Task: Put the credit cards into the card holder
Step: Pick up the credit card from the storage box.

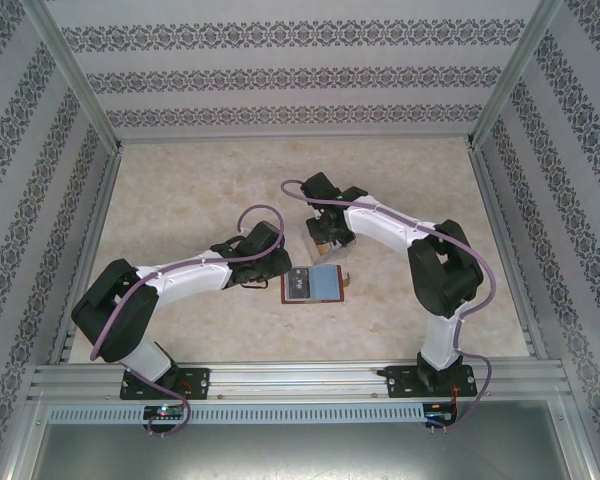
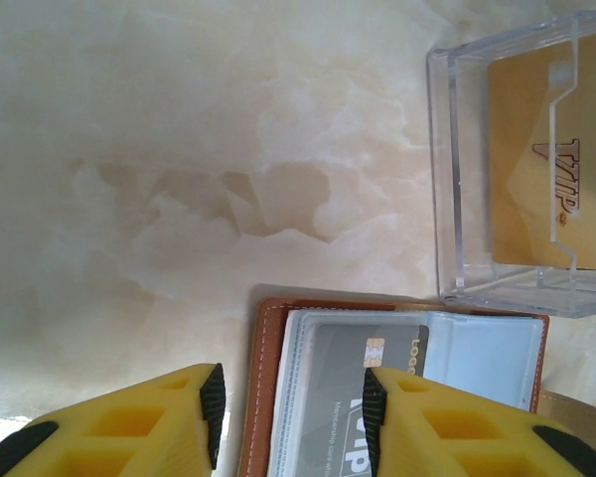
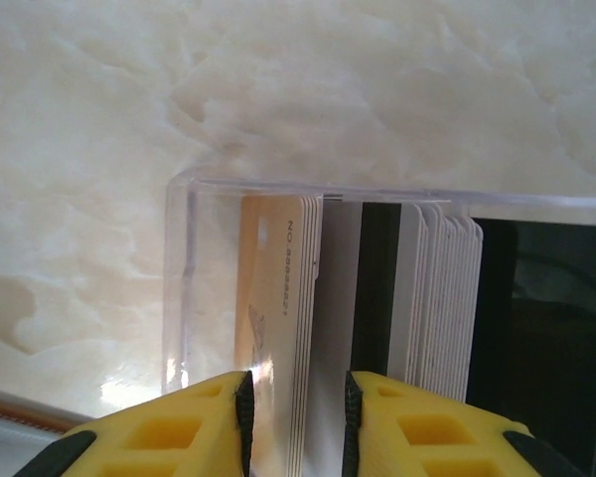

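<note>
The reddish-brown card holder (image 1: 315,284) lies open on the table, its leather edge (image 2: 261,378) to the left. A grey card (image 2: 377,397) sits in one of its clear sleeves. My left gripper (image 2: 293,417) hovers open just above it, at the holder's left side (image 1: 272,266). The other credit cards stand on edge in a clear plastic case (image 3: 184,298): tan ones (image 3: 283,298), a white one (image 3: 333,298), a black one (image 3: 377,288) and more pale ones (image 3: 442,298). My right gripper (image 3: 297,422) reaches into the case (image 1: 325,240), jaws partly closed astride the tan cards, with a gap showing.
The clear case (image 2: 452,169) stands right behind the holder, a gold VIP card (image 2: 536,169) facing out. A dark surface (image 3: 541,338) fills the case's right end. Patterned walls (image 1: 300,80) and metal rails (image 1: 300,378) fence in the marble tabletop (image 1: 180,190).
</note>
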`<action>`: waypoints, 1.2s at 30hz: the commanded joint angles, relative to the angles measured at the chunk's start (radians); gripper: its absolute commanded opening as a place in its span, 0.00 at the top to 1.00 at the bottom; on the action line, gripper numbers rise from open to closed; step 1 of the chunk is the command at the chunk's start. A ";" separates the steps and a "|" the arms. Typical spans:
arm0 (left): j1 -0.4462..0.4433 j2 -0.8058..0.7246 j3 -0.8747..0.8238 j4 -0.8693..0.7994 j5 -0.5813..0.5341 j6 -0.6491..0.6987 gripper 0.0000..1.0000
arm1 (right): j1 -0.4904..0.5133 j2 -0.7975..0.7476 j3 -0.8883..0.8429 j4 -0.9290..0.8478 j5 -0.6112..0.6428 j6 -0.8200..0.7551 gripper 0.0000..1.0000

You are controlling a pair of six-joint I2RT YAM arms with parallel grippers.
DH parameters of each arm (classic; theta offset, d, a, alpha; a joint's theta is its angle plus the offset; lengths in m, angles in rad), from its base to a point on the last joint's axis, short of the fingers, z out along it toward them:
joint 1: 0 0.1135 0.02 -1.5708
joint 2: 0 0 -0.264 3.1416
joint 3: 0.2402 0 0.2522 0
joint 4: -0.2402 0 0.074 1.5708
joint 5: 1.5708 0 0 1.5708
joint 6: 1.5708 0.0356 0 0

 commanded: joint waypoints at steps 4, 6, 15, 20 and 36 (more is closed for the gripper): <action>0.020 -0.009 -0.030 0.025 0.005 -0.025 0.57 | 0.043 0.068 0.064 -0.068 0.182 -0.050 0.68; 0.026 -0.014 -0.032 0.019 0.007 -0.028 0.57 | 0.064 0.078 0.065 -0.057 0.249 -0.059 0.68; 0.054 -0.049 -0.061 0.009 0.008 -0.018 0.56 | 0.132 0.100 0.076 -0.049 0.388 -0.077 0.72; 0.057 -0.054 -0.069 0.021 0.013 -0.022 0.56 | 0.132 0.117 0.083 -0.053 0.367 -0.079 0.74; 0.057 -0.068 -0.092 0.026 0.006 -0.033 0.56 | 0.147 0.119 0.076 -0.047 0.485 -0.088 0.71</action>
